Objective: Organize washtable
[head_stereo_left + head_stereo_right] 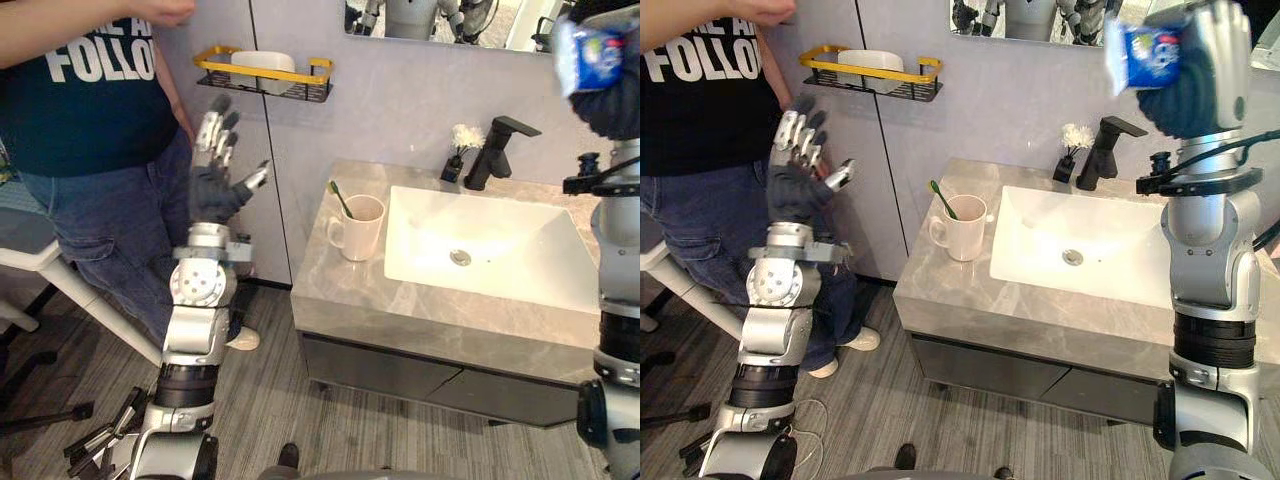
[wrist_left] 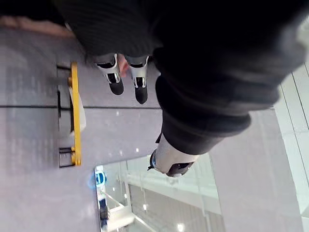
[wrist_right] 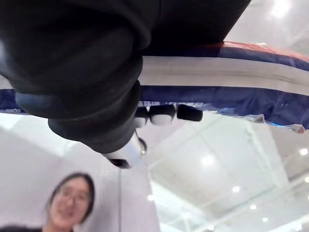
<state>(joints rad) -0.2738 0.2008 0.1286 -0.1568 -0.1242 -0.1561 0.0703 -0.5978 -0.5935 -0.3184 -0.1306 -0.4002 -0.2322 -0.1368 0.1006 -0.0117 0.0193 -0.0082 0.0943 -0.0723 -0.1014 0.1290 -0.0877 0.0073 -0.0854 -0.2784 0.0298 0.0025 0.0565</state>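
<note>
The robot's right hand curls its fingers round a blue-and-white packet high above the sink, a seemingly light, soft, crushable pack best gripped gently mid-body, while its left hand hovers spread-fingered, empty.

White block capitals run across the chest of the person's dark T-shirt at the far left, cut off by the edge. The blue packet, held high in the right hand, bears print too small to read.

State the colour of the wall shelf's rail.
The rail is yellow; the left eye view shows it best.
</note>
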